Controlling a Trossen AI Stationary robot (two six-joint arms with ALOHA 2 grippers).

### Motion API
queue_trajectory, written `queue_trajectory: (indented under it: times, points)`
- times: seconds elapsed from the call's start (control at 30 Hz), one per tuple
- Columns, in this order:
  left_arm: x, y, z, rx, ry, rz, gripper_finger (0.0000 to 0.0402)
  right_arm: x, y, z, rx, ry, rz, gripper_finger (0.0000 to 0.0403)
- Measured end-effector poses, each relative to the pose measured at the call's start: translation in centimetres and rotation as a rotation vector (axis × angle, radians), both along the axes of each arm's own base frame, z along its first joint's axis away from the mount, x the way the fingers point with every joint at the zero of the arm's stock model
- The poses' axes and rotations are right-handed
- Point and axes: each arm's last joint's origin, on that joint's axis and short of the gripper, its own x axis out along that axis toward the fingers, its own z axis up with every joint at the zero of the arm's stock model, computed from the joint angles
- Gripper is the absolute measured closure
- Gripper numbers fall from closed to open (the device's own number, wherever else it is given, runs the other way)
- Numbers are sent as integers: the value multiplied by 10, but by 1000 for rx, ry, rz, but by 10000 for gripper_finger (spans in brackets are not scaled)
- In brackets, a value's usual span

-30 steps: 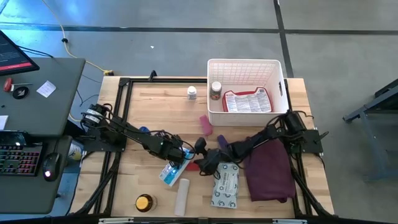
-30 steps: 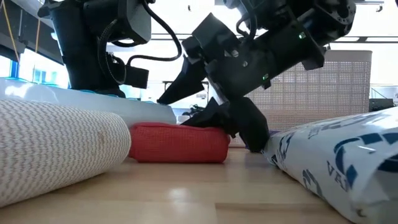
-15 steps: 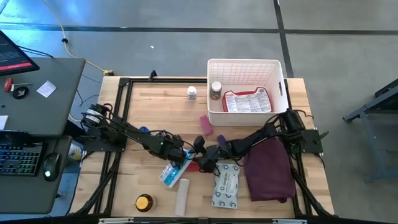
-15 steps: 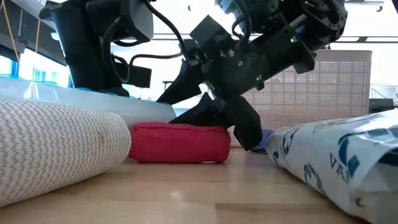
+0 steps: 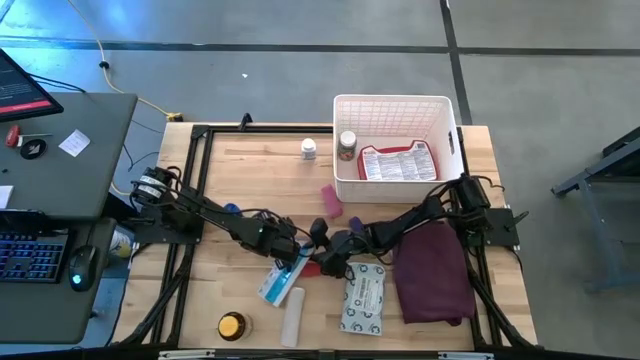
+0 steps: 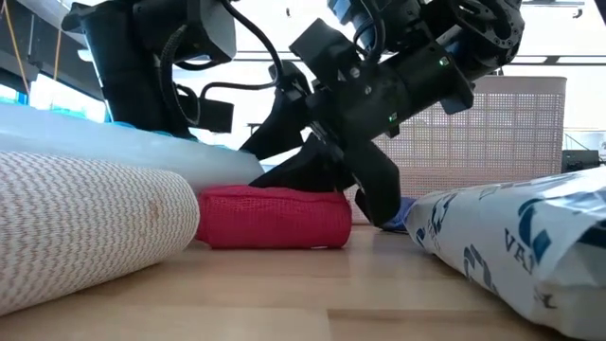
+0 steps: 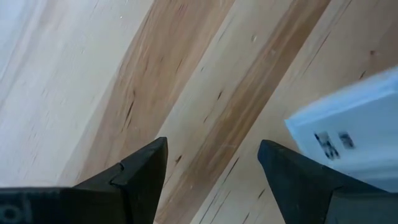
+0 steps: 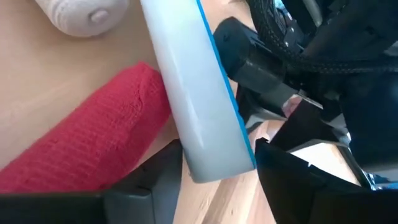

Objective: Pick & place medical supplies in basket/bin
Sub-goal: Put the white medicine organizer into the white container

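Observation:
A white-and-blue box (image 5: 281,282) lies slanted at the table's middle, beside a red roll (image 6: 275,218). My right gripper (image 8: 217,149) reaches in from the table's right and is shut on the box's far end; the red roll (image 8: 81,137) lies outside one finger. My left gripper (image 7: 211,149) hangs open just left of it (image 5: 293,252) over bare wood, with the box (image 7: 348,143) beside one finger. The white basket (image 5: 395,98) stands at the far right and holds a red-and-white blister sheet (image 5: 398,163). My right gripper pinches the far end of the white-and-blue box (image 8: 214,165) between its two fingers. The fingers (image 6: 374,199) slant down from the table's right. The rest of the box stretches away toward the near left, over the table.
A white roll (image 5: 292,320) and an orange-lidded tin (image 5: 232,325) lie near the front edge. A grey-white packet (image 5: 362,298) and a maroon cloth (image 5: 435,270) lie to the right. Two small bottles (image 5: 308,148) and a pink tube (image 5: 331,200) lie toward the basket.
My right gripper has swung a little toward the table's left and its fingers have drawn closer together. The white-and-blue box has turned slightly on the table.

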Motion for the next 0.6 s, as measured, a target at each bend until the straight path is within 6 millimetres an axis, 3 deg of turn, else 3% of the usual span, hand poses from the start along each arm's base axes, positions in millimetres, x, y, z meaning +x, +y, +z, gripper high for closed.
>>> queue_trajectory:
  times: [0.3,0.47,0.6]
  points:
    - [2,0,6,21,23,-1,105,0,2,0,66,12,-17,282]
    - [9,-2,33,64,81,7,105,-2,3,-1,34,12,-116,295]
    - [16,-4,56,93,72,13,105,-3,2,-2,5,17,-172,331]
